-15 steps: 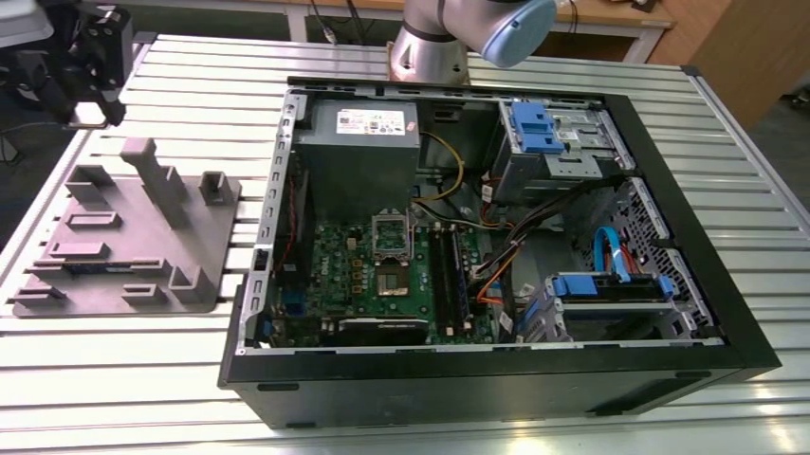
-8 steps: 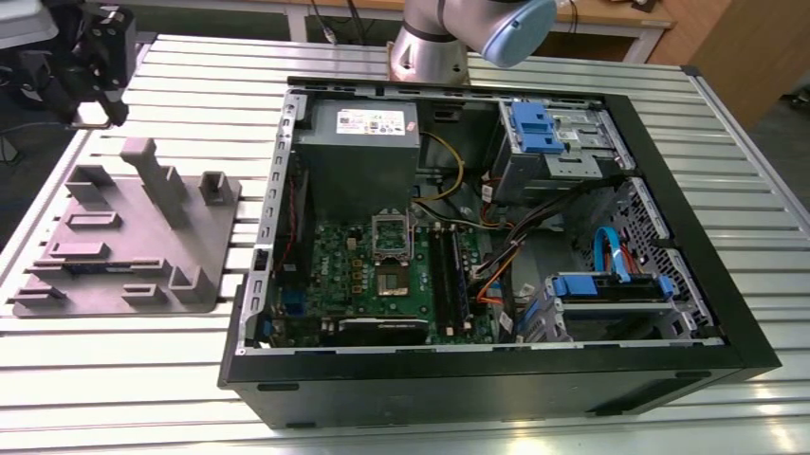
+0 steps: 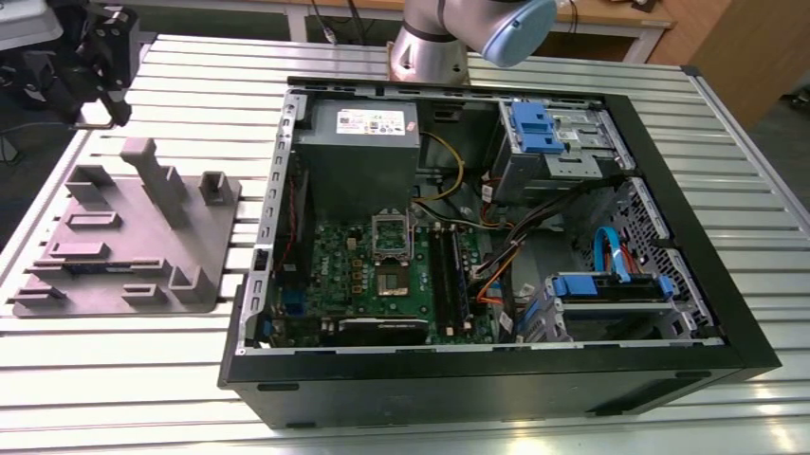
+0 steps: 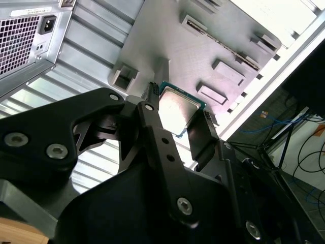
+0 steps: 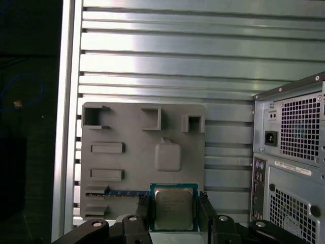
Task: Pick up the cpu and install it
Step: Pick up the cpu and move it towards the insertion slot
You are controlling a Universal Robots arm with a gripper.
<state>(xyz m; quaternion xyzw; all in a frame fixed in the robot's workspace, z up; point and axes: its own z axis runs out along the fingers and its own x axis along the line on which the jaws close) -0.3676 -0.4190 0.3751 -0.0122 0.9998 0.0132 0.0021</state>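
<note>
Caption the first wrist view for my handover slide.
Gripper holding the cpu by its edges, grey fixture plate and computer case beyond it on the slatted table.

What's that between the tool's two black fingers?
The cpu, a thin square chip with a silvery top, clamped in the tool; both wrist views show it against the grey fixture plate.

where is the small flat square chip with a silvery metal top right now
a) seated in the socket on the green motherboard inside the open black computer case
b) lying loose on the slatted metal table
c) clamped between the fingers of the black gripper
c: in both wrist views the small flat square chip with a silvery metal top is clamped by its edges in the black gripper, with the grey plastic fixture plate behind it.
</note>
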